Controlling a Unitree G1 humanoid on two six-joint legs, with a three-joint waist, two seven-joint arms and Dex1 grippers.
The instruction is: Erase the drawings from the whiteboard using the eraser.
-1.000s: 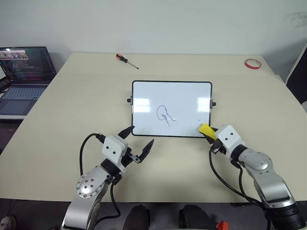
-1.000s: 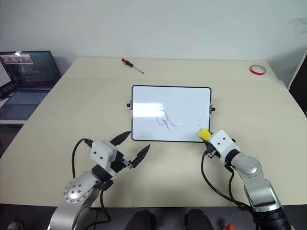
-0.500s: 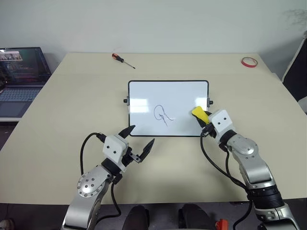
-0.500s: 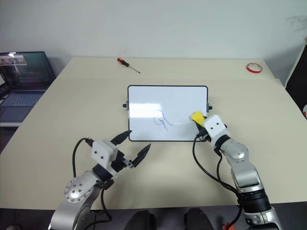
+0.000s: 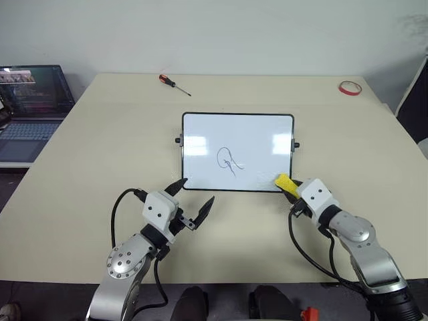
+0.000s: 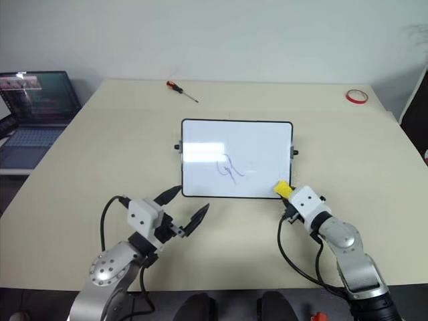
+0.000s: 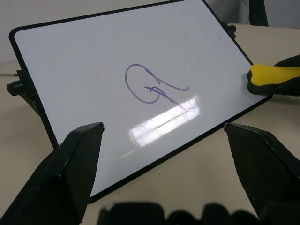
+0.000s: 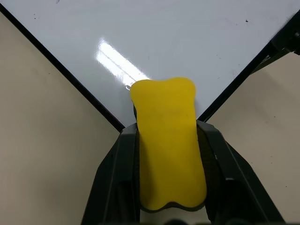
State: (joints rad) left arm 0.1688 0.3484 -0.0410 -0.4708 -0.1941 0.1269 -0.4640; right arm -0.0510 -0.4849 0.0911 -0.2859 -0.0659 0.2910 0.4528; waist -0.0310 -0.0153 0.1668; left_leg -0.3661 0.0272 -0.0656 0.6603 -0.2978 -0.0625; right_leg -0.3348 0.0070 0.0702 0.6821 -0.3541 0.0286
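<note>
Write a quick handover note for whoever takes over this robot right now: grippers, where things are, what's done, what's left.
Right gripper: shut on the yellow eraser, at the whiteboard's near right corner.
Left gripper: open, empty, just in front of the board's near left corner.
Whiteboard lies mid-table; a purple looped drawing sits at its centre.
Done: eraser picked up and brought to the board.
Left: wipe off the drawing, which is untouched. Smaller marks, if any, are too faint to confirm.
</note>
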